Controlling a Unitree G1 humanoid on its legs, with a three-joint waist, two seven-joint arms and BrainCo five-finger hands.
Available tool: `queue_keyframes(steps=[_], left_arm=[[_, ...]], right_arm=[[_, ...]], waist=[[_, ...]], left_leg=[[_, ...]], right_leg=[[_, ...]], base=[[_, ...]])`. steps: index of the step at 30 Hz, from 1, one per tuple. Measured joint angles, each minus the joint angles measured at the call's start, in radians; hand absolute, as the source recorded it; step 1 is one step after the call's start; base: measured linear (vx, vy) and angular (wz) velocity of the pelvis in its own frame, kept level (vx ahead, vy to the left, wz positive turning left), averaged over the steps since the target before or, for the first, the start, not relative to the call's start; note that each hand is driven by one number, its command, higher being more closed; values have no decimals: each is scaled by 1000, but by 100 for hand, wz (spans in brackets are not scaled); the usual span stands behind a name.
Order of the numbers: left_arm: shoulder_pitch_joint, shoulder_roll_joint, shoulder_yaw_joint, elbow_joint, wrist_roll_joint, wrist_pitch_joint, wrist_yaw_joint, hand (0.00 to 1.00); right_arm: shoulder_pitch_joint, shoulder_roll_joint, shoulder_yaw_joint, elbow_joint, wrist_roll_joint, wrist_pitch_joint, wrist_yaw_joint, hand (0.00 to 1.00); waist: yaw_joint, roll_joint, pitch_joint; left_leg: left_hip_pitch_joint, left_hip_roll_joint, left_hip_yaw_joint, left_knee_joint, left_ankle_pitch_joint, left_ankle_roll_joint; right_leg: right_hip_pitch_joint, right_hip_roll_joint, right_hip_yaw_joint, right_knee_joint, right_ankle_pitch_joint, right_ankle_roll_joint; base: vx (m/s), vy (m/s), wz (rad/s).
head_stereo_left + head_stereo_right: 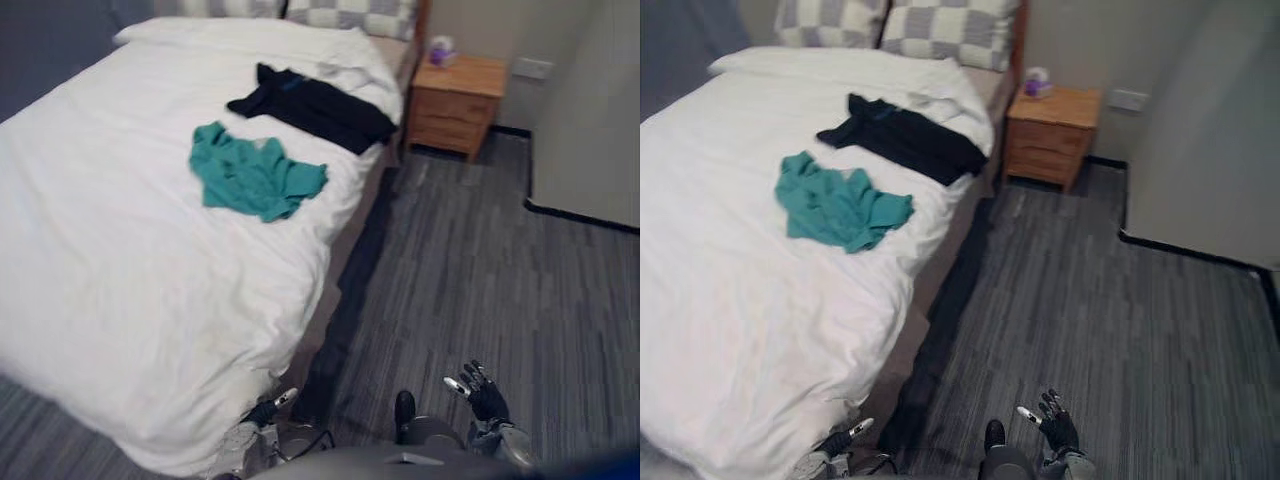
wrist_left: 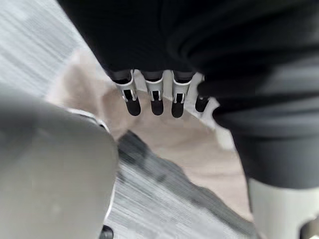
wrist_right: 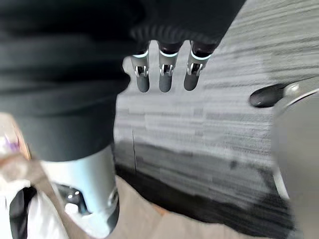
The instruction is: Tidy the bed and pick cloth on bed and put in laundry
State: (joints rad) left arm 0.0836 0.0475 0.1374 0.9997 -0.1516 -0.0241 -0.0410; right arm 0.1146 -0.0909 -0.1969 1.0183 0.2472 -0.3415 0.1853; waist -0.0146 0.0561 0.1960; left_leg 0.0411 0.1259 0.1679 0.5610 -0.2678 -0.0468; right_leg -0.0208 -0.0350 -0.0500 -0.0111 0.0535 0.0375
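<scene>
A big bed (image 1: 120, 260) with a white cover took up the left part of the room. A green cloth (image 1: 255, 172) lay in a crumpled heap on top of the cover, near the side of the bed that met the floor. A black cloth (image 1: 318, 105) lay spread out farther up the bed, near the green one but not touching it. Both cloths were on the bed, and both hands were well apart from them.

A pillow (image 1: 830, 22) with grey and white squares sat at the head of the bed, and a second pillow (image 1: 950, 30) sat just beside it. A small wooden table (image 1: 455, 105) stood by the head of the bed, against the wall. A little purple and white thing (image 1: 441, 50) sat on top of it, too small to tell what it was. A grey striped floor (image 1: 480, 270) ran along the side of the bed.

The robot's left hand (image 1: 268, 408) hung low by the near corner of the bed. Its fingers (image 2: 156, 102) were straight and held nothing. The right hand (image 1: 484, 393) hung low over the floor, well apart from the bed. Its fingers (image 3: 165, 79) were straight too, and there was nothing in them.
</scene>
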Motion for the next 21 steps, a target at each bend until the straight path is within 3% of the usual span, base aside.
queue_keyframes(steps=[1,4,5,6,11,14,17,20,21], left_arm=[[3,1,-1,2,12,-9,-9,0],[8,17,-67,7,68,-58,-69,0],[0,25,-76,6,66,-70,-84,0],[1,32,-87,5,65,-75,-83,0],[-2,37,-144,38,62,-77,-79,0],[-9,33,-167,44,63,-64,-60,0],[-23,33,-171,44,65,-27,-31,0],[-28,35,-170,43,64,9,-19,0],[-28,36,-168,43,64,28,-14,0]], right_arm=[[1,-2,6,1,9,5,-8,0],[-4,-1,11,3,58,25,-48,0],[-10,13,9,9,74,43,-58,0],[1,16,11,12,83,53,-62,0],[23,9,1,22,80,63,-84,0],[24,5,-31,44,82,81,-102,0],[17,2,-33,50,85,106,-109,0],[11,2,-38,51,90,132,-109,0],[6,4,-42,54,92,161,-110,0]], waist=[[0,5,-3],[-30,17,-10],[-25,-11,-1],[-22,-16,-5],[-40,-16,-27],[-47,1,-27],[-39,-4,-26],[-30,-13,-29],[-31,-18,-39]], left_leg=[[9,0,-9,-18,-17,-2],[93,-4,-11,-275,-115,13],[104,-23,10,-307,-87,18],[120,-30,17,-330,-76,17],[179,-37,12,-378,-70,8],[185,-27,-14,-396,-67,4],[205,-23,-37,-400,-62,1],[223,-27,-50,-398,-57,1],[223,-32,-60,-392,-56,3]], right_leg=[[1,5,1,-17,13,6],[-17,22,-33,-91,87,11],[-23,-2,-51,-87,95,2],[-22,-9,-62,-85,95,-2],[-8,-15,-107,-44,110,-11],[-25,-10,-124,6,85,-9],[-30,-7,-125,57,52,-9],[2,-7,-123,27,61,-1],[21,-7,-120,-8,77,0]], base=[[-84,154,-70],[-110,135,-12],[-98,71,-12],[-29,41,-21],[80,28,-3],[139,-7,17],[98,-11,8],[29,5,-1],[0,0,0]])
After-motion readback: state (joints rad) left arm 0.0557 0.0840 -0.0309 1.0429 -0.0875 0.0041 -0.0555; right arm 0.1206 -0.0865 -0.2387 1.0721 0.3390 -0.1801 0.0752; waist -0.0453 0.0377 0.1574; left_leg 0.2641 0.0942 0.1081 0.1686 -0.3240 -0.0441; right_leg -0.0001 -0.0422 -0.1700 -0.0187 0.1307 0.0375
